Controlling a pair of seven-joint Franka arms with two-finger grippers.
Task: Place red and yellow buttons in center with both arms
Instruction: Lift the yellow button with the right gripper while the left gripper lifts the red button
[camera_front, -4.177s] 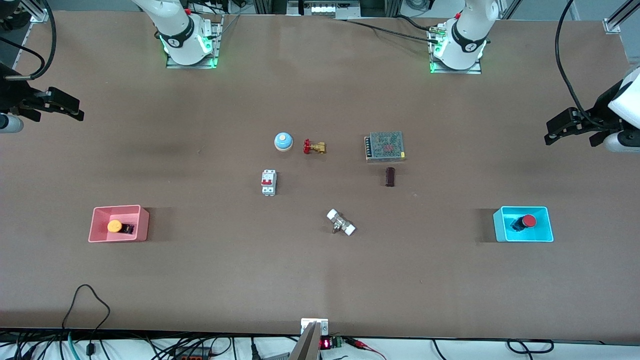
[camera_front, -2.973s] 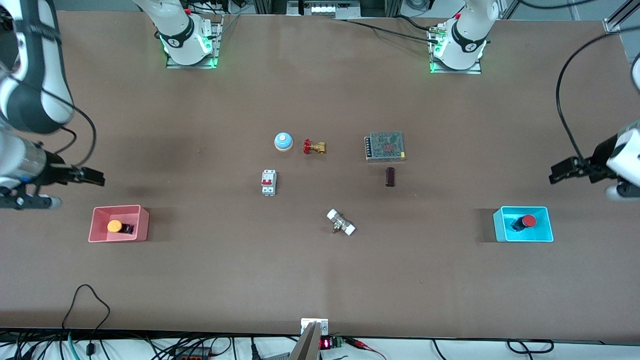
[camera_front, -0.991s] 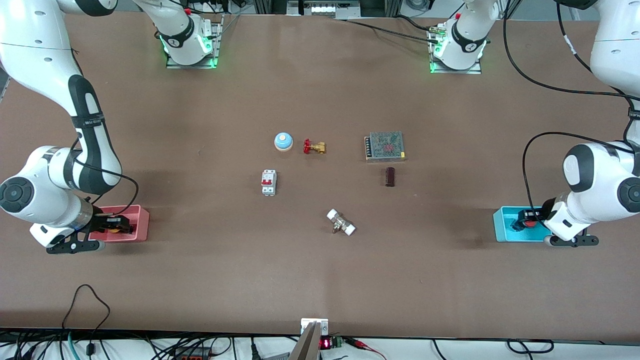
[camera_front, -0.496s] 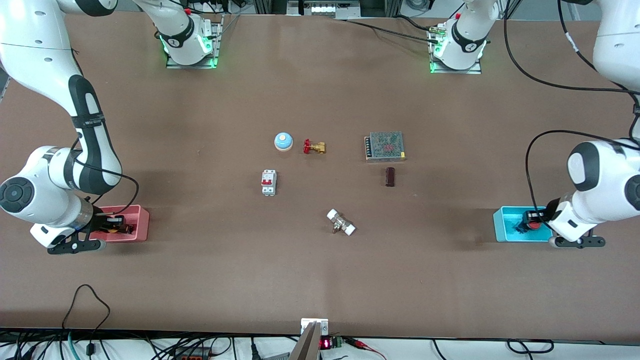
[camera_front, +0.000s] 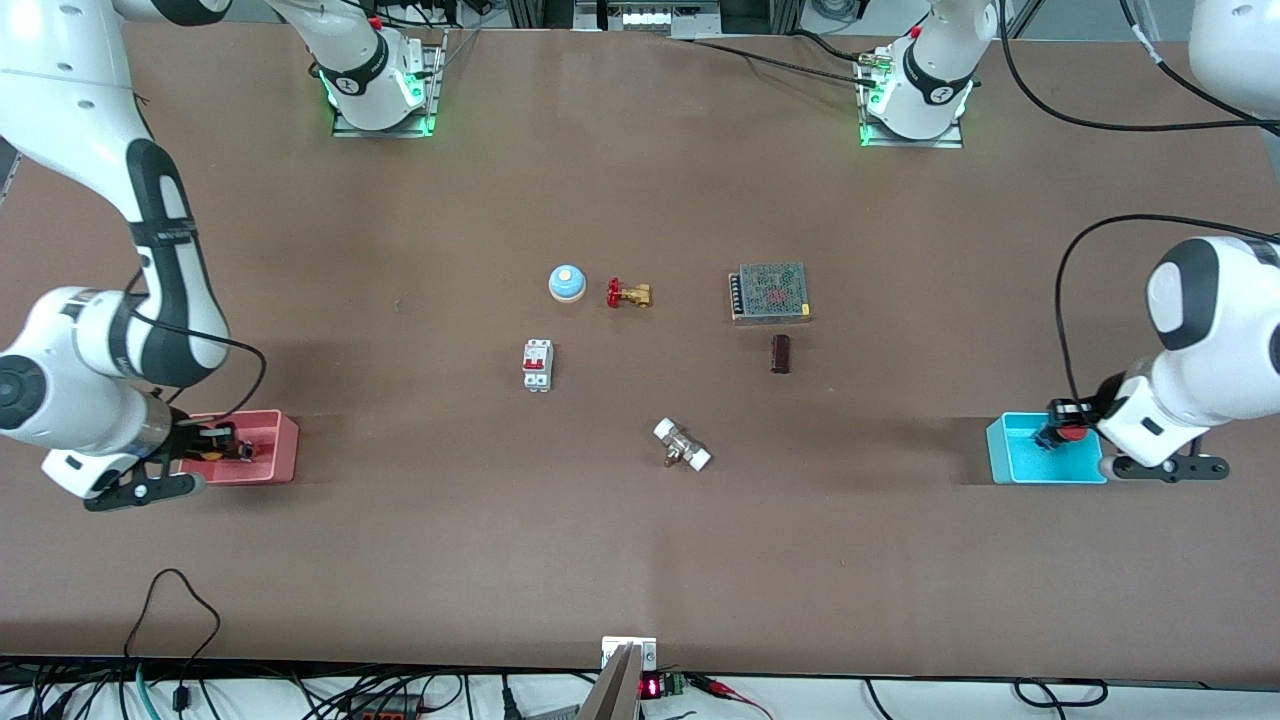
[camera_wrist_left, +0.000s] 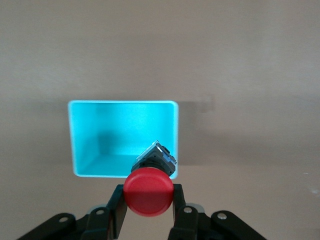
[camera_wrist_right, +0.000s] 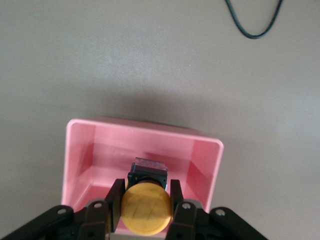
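Note:
My left gripper (camera_front: 1066, 428) is shut on the red button (camera_wrist_left: 148, 192) by its round cap and holds it a little above the cyan tray (camera_front: 1030, 465), over the tray's edge (camera_wrist_left: 100, 130). My right gripper (camera_front: 222, 446) is shut on the yellow button (camera_wrist_right: 146, 207) by its cap, and the button's dark body hangs over the floor of the pink tray (camera_wrist_right: 145, 145). I cannot tell if it still touches the tray. The pink tray (camera_front: 272, 440) is at the right arm's end of the table, the cyan one at the left arm's end. The brown tabletop center (camera_front: 650, 375) lies between them.
Around the center lie a blue-and-white bell (camera_front: 566, 283), a brass valve with a red handle (camera_front: 628, 294), a white circuit breaker (camera_front: 537, 364), a metal mesh power supply (camera_front: 769, 292), a dark cylinder (camera_front: 780, 353) and a white-ended fitting (camera_front: 682, 445).
Both arms came in from the table ends and went down into their trays. The left gripper has risen with the red button. The right gripper has shifted slightly with the yellow button.

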